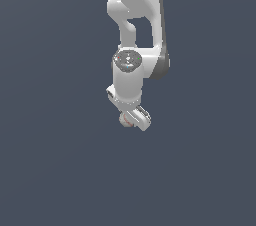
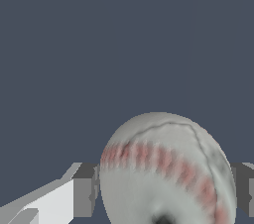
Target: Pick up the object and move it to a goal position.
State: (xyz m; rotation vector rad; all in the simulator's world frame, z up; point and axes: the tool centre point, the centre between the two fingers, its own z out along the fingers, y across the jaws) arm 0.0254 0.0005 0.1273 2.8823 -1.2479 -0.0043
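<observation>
I see the ball (image 2: 166, 173) sitting between the fingers (image 2: 84, 196) of the hand (image 1: 134, 119), which is spread wide around it, one finger pressing each side in the wrist view. Being round, the ball has no long axis I can name; its red stitch line runs as a curved band across the face turned to the wrist camera, and a thin grey seam arcs over the crown. In the exterior view the ball (image 1: 128, 119) shows only as a small off-white patch with a hint of red at the lower tip of the arm (image 1: 132, 60), which hangs down from the upper edge of the picture. Around the hand on every side there is plain dark blue-grey ground, with no edge visible, so I cannot tell whether the ball touches the worktop. I read no writing on the ball or arm.
</observation>
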